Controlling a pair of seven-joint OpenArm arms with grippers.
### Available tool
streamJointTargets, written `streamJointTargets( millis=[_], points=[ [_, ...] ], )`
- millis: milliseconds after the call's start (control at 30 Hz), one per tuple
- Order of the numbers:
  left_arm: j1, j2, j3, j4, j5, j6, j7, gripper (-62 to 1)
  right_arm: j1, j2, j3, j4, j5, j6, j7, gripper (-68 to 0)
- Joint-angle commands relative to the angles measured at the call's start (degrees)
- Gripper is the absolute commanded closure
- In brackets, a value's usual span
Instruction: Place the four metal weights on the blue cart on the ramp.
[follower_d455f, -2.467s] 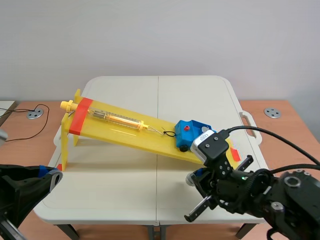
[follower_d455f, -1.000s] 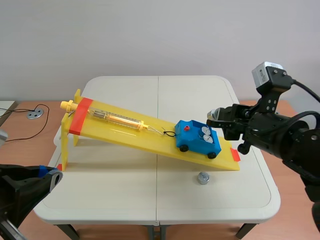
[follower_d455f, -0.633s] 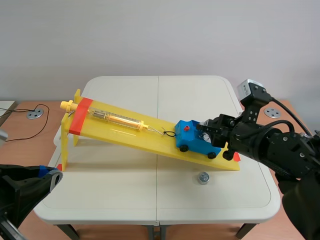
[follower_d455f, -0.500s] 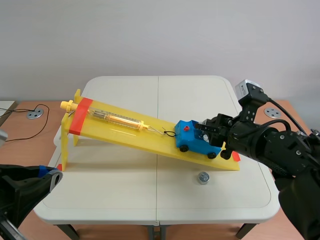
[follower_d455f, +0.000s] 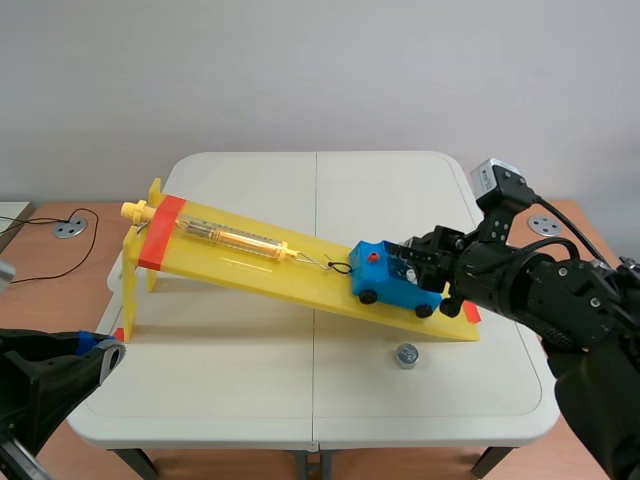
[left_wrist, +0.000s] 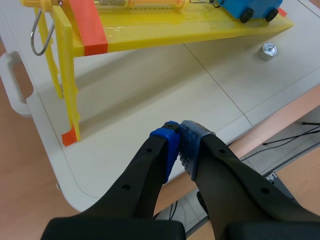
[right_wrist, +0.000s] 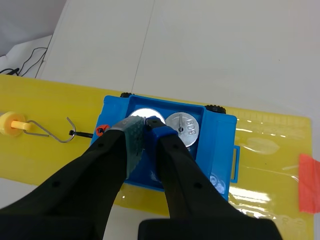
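Note:
The blue cart (follower_d455f: 385, 285) stands low on the yellow ramp (follower_d455f: 250, 262), hooked to a spring scale. My right gripper (follower_d455f: 412, 262) hangs over the cart. In the right wrist view that gripper (right_wrist: 147, 126) is shut on the edge of a metal weight (right_wrist: 140, 115) at the hook end of the cart (right_wrist: 217, 132). A second weight (right_wrist: 183, 130) lies in the cart beside it, and a third (right_wrist: 215, 182) shows partly behind a finger. Another weight (follower_d455f: 406, 354) stands on the table below the ramp. My left gripper (left_wrist: 180, 142) is shut on nothing, off the table's near left corner.
The spring scale (follower_d455f: 235, 238) lies along the ramp, held by red tape near its high end. The ramp's legs (left_wrist: 67, 95) stand near my left gripper. The loose weight (left_wrist: 269, 49) sits in front of the ramp's lower part in the left wrist view.
My right arm swung up from the table's front, carried a weight over the ramp's low end and lowered it onto the cart. The left arm has kept still.

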Motion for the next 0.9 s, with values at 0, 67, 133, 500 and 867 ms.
streamJointTargets(
  millis=[0, 67, 133, 500, 867],
  points=[
    [-0.48, 1.07, -0.9, 4.13, -3.37, -1.86, -5.09, -2.8, 7.28, 0.33, -1.07, 2.84, 6.71, 3.32, 6.82, -0.6],
    [-0.48, 1.07, -0.9, 4.13, -3.37, -1.86, -5.09, -2.8, 7.26, -0.04, -1.07, 2.82, 6.71, 3.72, 6.82, -0.6],
    [-0.48, 1.07, -0.9, 4.13, -3.37, -1.86, -5.09, -2.8, 7.26, -0.35, -1.07, 2.82, 6.73, 5.22, 6.82, -0.6],
    [-0.48, 1.07, -0.9, 4.13, -3.37, -1.86, -5.09, -2.8, 7.41, -0.96, -1.07, 2.8, 6.71, 4.72, 7.08, -3.6],
    [-0.48, 1.07, -0.9, 4.13, -3.37, -1.86, -5.09, -2.8, 7.89, -0.94, -0.66, 2.8, 6.25, 3.52, 9.99, -26.1]
  ],
)
